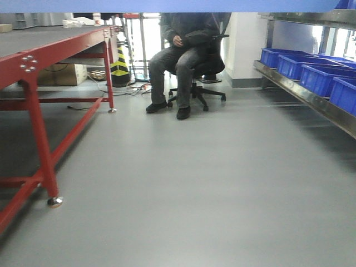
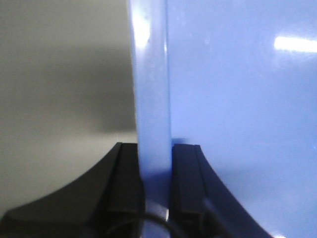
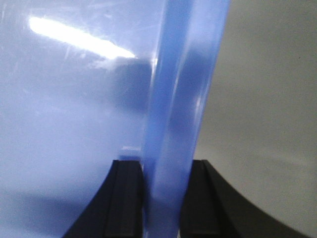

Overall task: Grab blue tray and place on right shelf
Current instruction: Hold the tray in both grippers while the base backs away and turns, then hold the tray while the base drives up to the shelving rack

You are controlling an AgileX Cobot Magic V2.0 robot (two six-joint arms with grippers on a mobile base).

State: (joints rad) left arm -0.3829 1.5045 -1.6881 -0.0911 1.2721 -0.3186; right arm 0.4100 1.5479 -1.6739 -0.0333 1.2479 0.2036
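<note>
Left wrist-mounted: left gripper (image 2: 156,154) clenched on blue tray (image 2: 237,99) lip. Right gripper (image 3: 162,169) likewise clamps lip. Front view: tray fills top edge; right shelf (image 1: 303,95) off right, apart.

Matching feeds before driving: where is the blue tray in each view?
Front: blue tray, a strip along the top edge.
Left wrist: its lip runs up the centre, clamped by the left gripper; base fills the right.
Right wrist: lip right of centre, clamped by the right gripper; base fills the left.
Shared landmark: the tray's lip.
</note>
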